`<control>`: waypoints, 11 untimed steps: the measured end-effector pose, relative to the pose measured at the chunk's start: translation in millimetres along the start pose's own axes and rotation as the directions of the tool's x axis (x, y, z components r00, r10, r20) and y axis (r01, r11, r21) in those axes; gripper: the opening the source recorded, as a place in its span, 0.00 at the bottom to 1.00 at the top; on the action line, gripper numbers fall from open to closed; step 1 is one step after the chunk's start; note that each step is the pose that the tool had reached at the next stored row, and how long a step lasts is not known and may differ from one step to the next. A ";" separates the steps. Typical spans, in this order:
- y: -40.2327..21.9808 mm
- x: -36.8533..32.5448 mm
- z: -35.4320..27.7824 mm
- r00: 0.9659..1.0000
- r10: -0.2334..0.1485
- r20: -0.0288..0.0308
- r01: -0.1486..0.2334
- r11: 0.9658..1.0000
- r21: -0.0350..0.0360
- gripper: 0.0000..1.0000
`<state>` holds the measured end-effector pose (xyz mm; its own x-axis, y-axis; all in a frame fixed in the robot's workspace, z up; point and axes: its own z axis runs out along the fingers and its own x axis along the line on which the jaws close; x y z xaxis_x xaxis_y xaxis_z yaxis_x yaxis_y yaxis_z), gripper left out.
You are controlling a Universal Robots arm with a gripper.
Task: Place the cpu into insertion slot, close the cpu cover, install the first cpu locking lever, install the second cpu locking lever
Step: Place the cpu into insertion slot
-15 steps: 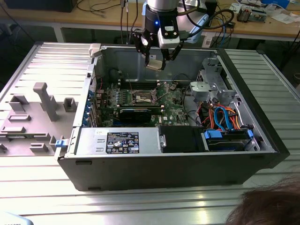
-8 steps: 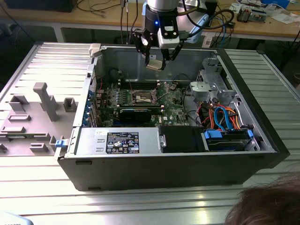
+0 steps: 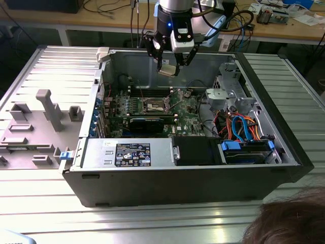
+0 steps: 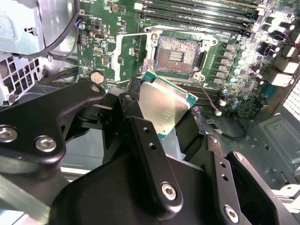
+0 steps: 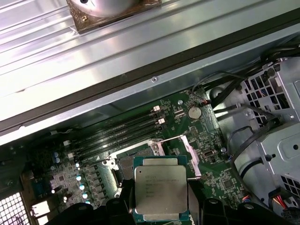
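My gripper (image 3: pixel 168 67) hangs above the open computer case, shut on the cpu (image 3: pixel 166 70), which it holds by two opposite edges. In both wrist views the cpu (image 4: pixel 164 105) (image 5: pixel 161 190) shows its silvery metal top between the black fingers (image 4: pixel 140 136). It is in the air, a clear gap above the board. The insertion slot (image 4: pixel 177 55) (image 3: pixel 155 105) lies open below on the green board, its tan-gold contact field bare. The cpu partly hides the slot (image 5: pixel 123 168) in the first wrist view. The cpu cover (image 5: pixel 190 154) stands raised at one side of the slot.
Long black memory slots (image 5: pixel 117 133) run beside the socket. A metal drive cage (image 3: pixel 228 94) and orange and blue cables (image 3: pixel 238 127) fill the case toward the exterior view's right. A grey fixture plate (image 3: pixel 35 127) lies outside at the left. A person's hair (image 3: pixel 289 221) shows at bottom right.
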<state>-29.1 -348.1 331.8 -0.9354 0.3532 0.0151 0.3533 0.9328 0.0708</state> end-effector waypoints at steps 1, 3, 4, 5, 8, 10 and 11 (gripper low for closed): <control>0.0 0.0 0.0 1.000 0.001 0.000 -0.001 1.000 0.000 0.55; 0.0 0.0 0.0 1.000 0.003 0.000 -0.003 1.000 0.000 0.55; 0.0 0.0 0.0 1.000 0.004 0.000 -0.004 1.000 0.000 0.55; 0.0 0.0 0.0 1.000 0.005 0.000 -0.005 1.000 0.000 0.55; 0.0 0.0 0.0 1.000 0.008 0.001 -0.008 1.000 0.000 0.55; 0.0 0.0 0.0 1.000 0.009 0.001 -0.009 1.000 0.000 0.55; 0.0 0.0 0.0 1.000 0.011 0.001 -0.011 1.000 0.000 0.55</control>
<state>-29.1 -348.1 331.8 -0.9316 0.3632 0.0151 0.3633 0.9290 0.0708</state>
